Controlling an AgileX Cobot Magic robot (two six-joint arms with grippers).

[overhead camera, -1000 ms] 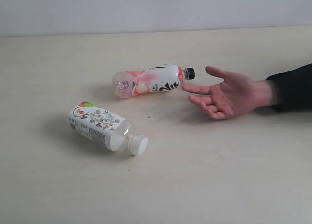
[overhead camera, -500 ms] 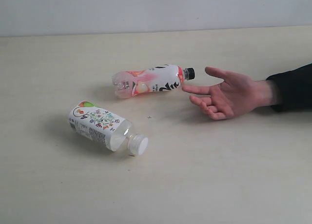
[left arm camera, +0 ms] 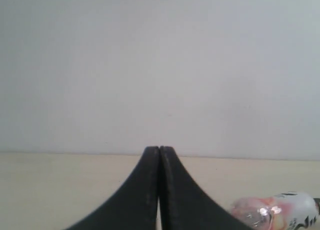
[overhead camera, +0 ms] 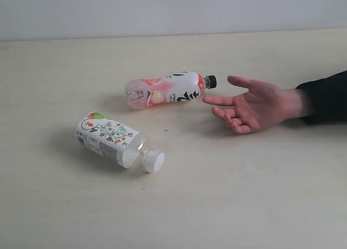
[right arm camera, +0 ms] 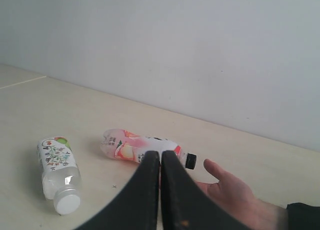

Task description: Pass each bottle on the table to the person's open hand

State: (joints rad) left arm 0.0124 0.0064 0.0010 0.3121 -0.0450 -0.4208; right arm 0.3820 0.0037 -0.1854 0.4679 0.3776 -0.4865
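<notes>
Two bottles lie on their sides on the beige table. The pink-white bottle with a black cap rests mid-table, its cap pointing at the person's open hand, which lies palm up just right of it with a black sleeve cuff. The squat floral bottle with a white cap lies nearer and to the left. Neither gripper appears in the exterior view. My left gripper and right gripper are both shut with nothing held, away from the bottles.
A pale wall stands behind the table's far edge. A tiny dark speck marks the tabletop between the two bottles.
</notes>
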